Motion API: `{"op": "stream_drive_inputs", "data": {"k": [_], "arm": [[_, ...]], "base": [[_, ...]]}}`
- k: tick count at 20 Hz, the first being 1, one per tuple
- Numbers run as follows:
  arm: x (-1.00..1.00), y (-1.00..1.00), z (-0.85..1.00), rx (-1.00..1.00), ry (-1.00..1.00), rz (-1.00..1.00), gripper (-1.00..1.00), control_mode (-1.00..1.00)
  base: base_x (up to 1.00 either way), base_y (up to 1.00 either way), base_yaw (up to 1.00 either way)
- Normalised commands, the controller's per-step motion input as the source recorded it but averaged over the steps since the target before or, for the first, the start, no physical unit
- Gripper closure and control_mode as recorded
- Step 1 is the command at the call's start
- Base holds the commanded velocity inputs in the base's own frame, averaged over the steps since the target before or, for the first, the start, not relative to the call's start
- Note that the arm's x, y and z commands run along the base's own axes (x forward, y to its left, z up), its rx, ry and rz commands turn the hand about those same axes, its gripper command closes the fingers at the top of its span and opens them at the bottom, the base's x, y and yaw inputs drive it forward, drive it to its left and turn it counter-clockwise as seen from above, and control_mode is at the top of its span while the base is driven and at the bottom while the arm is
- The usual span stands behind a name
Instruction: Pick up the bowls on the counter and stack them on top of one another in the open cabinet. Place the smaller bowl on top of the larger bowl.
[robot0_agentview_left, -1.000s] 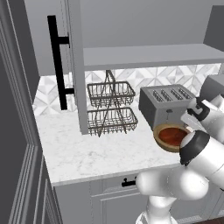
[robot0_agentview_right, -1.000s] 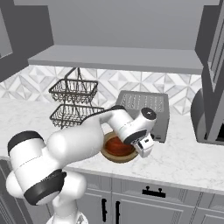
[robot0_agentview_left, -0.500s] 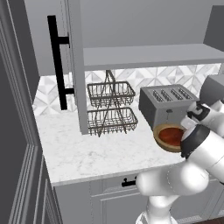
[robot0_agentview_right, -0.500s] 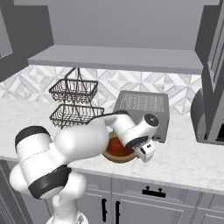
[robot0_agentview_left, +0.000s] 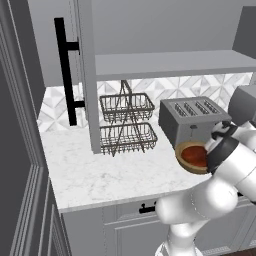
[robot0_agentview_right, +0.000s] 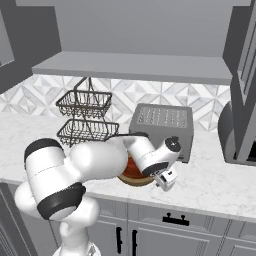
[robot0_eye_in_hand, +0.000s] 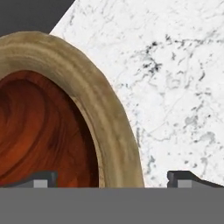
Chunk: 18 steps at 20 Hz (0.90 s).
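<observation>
The larger bowl (robot0_eye_in_hand: 111, 127), with a thick tan rim, stands on the white marble counter (robot0_eye_in_hand: 175, 87) in front of the toaster. Its inside is glossy reddish-brown (robot0_eye_in_hand: 39, 131); I cannot tell whether that is the smaller bowl lying in it. My gripper (robot0_eye_in_hand: 113, 179) is open, with the rim between its jaws: one fingertip (robot0_eye_in_hand: 41, 178) is over the bowl's inside and the other over the marble. From the right base view the gripper (robot0_agentview_right: 167, 177) is low at the bowl's (robot0_agentview_right: 134, 181) right side. The bowl (robot0_agentview_left: 192, 156) also shows from the left. Above, the open cabinet's shelf (robot0_agentview_left: 170, 65) is bare.
A grey toaster (robot0_agentview_right: 162, 127) stands just behind the bowl. A two-tier wire basket rack (robot0_agentview_right: 85, 117) stands to its left. The open cabinet door with its black bar handle (robot0_agentview_left: 67, 75) hangs over the counter's left part. A dark appliance (robot0_agentview_right: 235, 135) stands at the far right.
The hand has sunk a little at the bowl's right front side, and the arm's elbow has swung over. The bowl has not moved and the jaws have stayed open.
</observation>
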Motion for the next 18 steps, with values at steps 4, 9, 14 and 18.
{"op": "stream_drive_inputs", "data": {"k": [4,9,14,18], "arm": [[0.05,0.08,-0.24,0.00,0.00,0.03,-1.00,-1.00],[0.00,0.43,-0.01,-0.02,0.00,0.00,1.00,-1.00],[0.00,0.36,0.00,-0.02,0.00,0.00,1.00,-1.00],[-0.09,0.13,0.00,0.00,-0.02,0.00,1.00,-1.00]], "base": [[0.00,0.00,0.00],[0.00,0.00,0.00],[0.00,0.00,0.00],[0.00,0.00,0.00]]}}
